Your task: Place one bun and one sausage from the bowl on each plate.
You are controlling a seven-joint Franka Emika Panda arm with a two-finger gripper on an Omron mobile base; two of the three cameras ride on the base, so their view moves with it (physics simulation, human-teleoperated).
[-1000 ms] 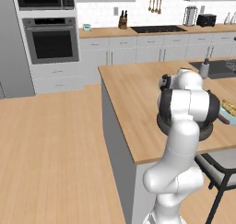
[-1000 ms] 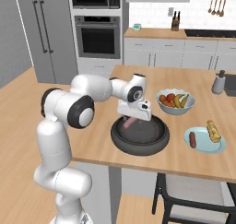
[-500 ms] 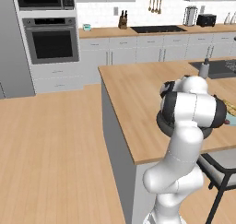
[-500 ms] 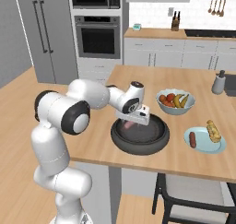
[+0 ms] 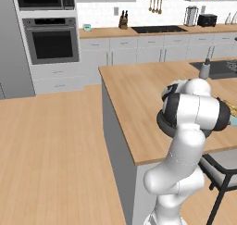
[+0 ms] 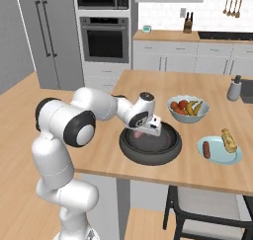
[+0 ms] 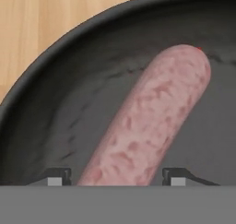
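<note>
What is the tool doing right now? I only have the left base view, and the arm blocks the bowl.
Observer: The tool is down inside the bowl, right over a sausage.
Operator: Has it gripped it?
Observer: Not yet. In the hand view the fingertips stand open on either side of the sausage, with a gap on each side.
Operator: Is anything plated?
Observer: Yes. A plate to the right of the bowl holds a second sausage and a bun.
</note>
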